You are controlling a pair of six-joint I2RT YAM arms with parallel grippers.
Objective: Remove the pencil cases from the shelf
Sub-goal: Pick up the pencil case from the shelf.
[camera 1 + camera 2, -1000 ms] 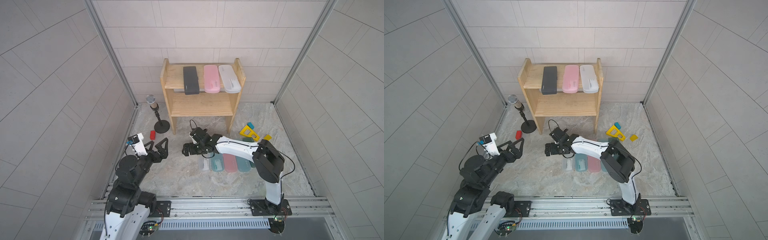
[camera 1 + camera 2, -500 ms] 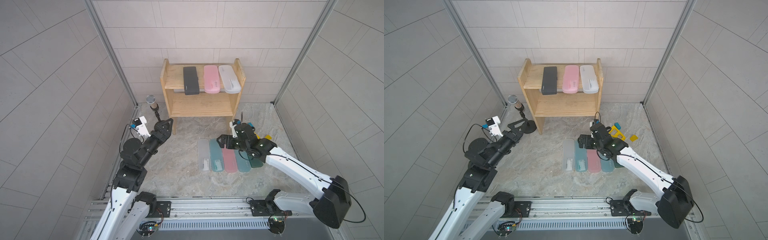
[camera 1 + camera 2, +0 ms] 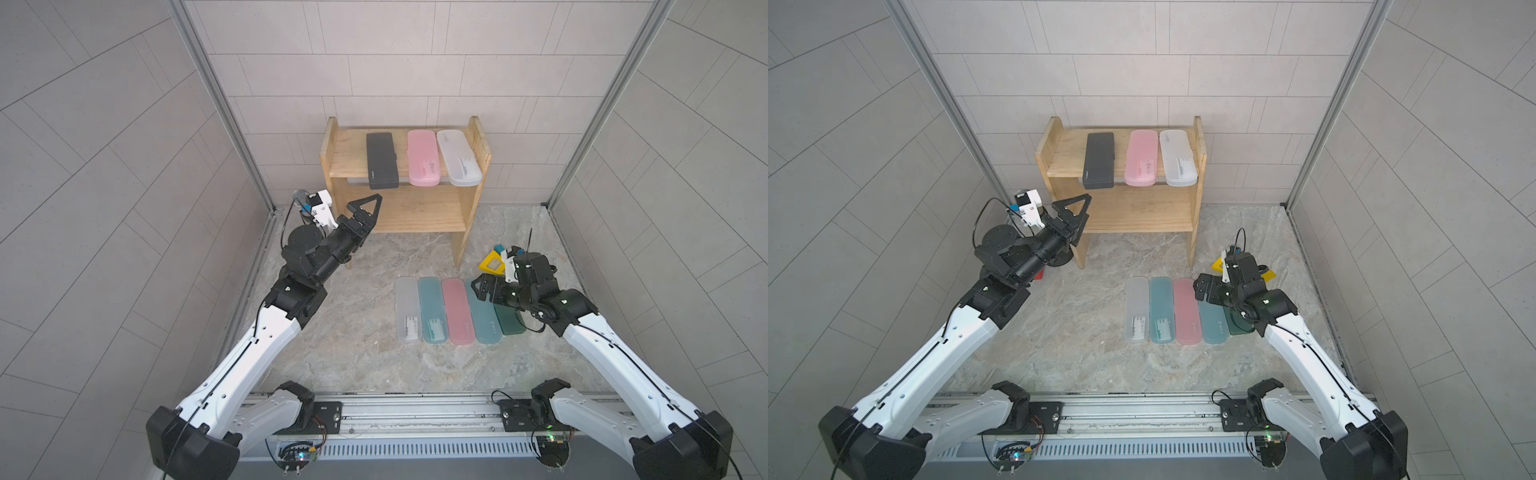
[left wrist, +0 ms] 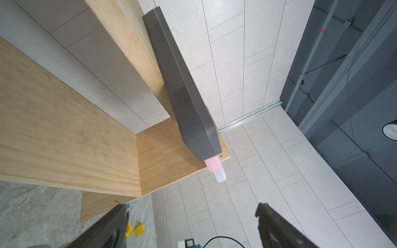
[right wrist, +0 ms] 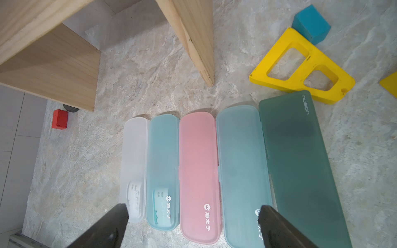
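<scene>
The pine shelf (image 3: 405, 210) holds three pencil cases on its top tier: black (image 3: 381, 160), pink (image 3: 422, 158) and frosted white (image 3: 458, 157). My left gripper (image 3: 365, 202) is open and empty, just below and in front of the black case (image 4: 184, 92), which overhangs the tier's edge. Several more cases lie in a row on the floor: white (image 5: 134, 163), teal (image 5: 163, 163), pink (image 5: 198, 167), teal (image 5: 241, 167) and dark green (image 5: 298, 163). My right gripper (image 3: 482, 286) hovers open and empty over the row's right part.
A yellow triangular frame (image 5: 300, 68) and a teal block (image 5: 311, 23) lie right of the shelf's leg. A red block (image 5: 60, 119) and a microphone stand (image 3: 300, 197) sit left of the shelf. Tiled walls close in on three sides.
My left arm has reached forward and up from the floor's left side to the shelf's front. My right arm has swung from the row's left end to its right end.
</scene>
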